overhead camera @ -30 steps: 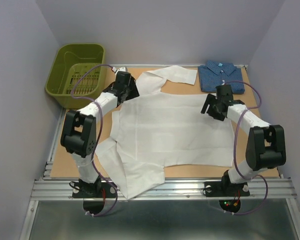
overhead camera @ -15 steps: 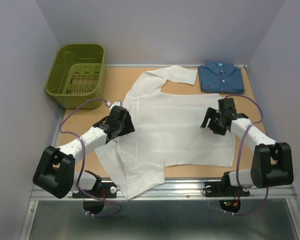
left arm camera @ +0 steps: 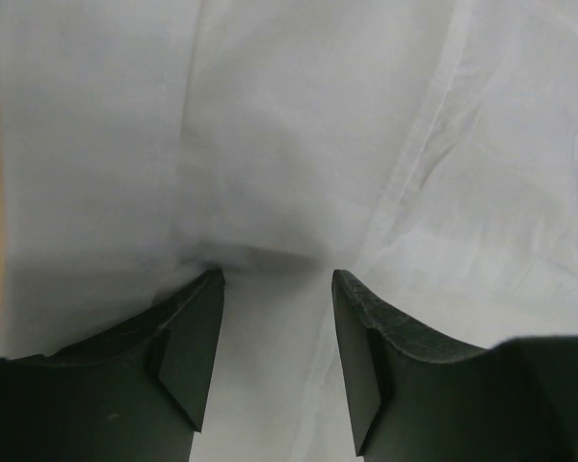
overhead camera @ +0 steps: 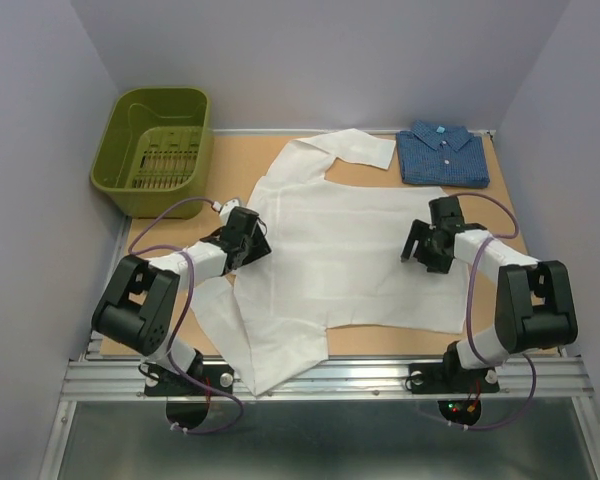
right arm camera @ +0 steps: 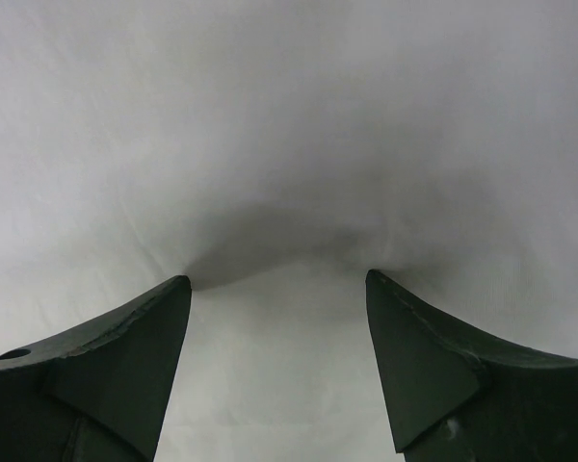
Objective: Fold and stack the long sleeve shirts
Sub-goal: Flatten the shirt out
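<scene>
Jaws spread, the left gripper (left arm camera: 277,279) and right gripper (right arm camera: 277,279) are pressing into the thin white cloth shirt (overhead camera: 350,250) mid-table, their fingertip contact lying in shadow, one sleeve overhanging the near edge.

The left arm (overhead camera: 180,268) and the right arm (overhead camera: 500,262) are built alike: white tubular links joined by bulky black motor housings with rounded corners. A thin purplish cable (overhead camera: 165,207) loops free of the left arm, and a matching one (overhead camera: 468,300) runs beside the right. Each arm rises from a black base (overhead camera: 450,380); small red and green lights (overhead camera: 460,407) glow below the right one. The left hand (left arm camera: 277,289) and right hand (right arm camera: 277,284) are matte black, their fingers (left arm camera: 188,356) thick wedges with flat inner faces and slightly rough edges; a small round hole (right arm camera: 12,354) shows in one right finger
</scene>
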Robot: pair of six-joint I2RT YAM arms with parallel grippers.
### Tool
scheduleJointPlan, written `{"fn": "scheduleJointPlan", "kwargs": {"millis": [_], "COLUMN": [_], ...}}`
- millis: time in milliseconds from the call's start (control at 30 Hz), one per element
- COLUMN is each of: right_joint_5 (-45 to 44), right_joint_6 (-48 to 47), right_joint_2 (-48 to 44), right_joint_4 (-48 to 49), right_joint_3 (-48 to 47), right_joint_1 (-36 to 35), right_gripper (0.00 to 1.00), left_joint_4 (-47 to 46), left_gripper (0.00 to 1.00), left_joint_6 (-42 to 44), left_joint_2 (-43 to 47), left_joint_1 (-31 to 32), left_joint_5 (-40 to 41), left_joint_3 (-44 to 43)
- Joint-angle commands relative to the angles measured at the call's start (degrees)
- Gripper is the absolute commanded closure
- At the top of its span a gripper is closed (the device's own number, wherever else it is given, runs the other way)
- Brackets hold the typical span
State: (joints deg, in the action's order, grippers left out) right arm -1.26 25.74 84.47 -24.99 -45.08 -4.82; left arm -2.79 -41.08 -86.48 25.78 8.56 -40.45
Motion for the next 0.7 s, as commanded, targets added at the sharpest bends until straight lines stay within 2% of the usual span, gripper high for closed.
{"fn": "scheduleJointPlan", "kwargs": {"millis": [0,200,333,467,533,567,600,667], "right_joint_5": [-4.80,-8.23,-6.66,-5.95,-7.26,-7.62,-7.79,-4.56], "right_joint_6": [0.54,0.72,0.72,0.28,0.28,1.24,2.20,4.57], "right_joint_2": [4.29,12.46,14.15,8.29,5.28,2.22,0.89,-3.49], "right_joint_4": [3.90,5.22,5.13,4.69,3.30,2.50,1.62,0.04], "right_joint_3": [-3.42,-9.49,-14.59,-13.90,-12.67,-11.88,-10.13,-7.75], "right_joint_1": [0.34,0.34,0.34,0.34,0.34,0.69,1.04,3.31], "right_gripper": [0.21,0.21,0.21,0.19,0.15,0.12,0.01,0.00], "left_joint_4": [-0.99,-1.43,-0.65,2.24,4.35,6.37,7.26,9.90], "left_gripper": [0.40,0.40,0.38,0.35,0.35,0.35,0.35,0.35], "left_joint_6": [-0.23,0.74,3.02,2.50,1.88,1.62,0.75,0.13], "left_joint_2": [-5.00,-12.30,-13.11,-6.27,-0.03,2.08,6.63,11.22], "left_joint_1": [-1.96,-5.74,-6.44,-6.44,-6.36,-6.36,-6.36,-6.36], "left_joint_5": [1.11,-1.87,-4.15,-4.52,-3.72,-3.64,-3.72,-3.55], "left_joint_3": [-3.22,-10.95,-15.71,-15.90,-13.79,-12.65,-10.12,-7.03]}}
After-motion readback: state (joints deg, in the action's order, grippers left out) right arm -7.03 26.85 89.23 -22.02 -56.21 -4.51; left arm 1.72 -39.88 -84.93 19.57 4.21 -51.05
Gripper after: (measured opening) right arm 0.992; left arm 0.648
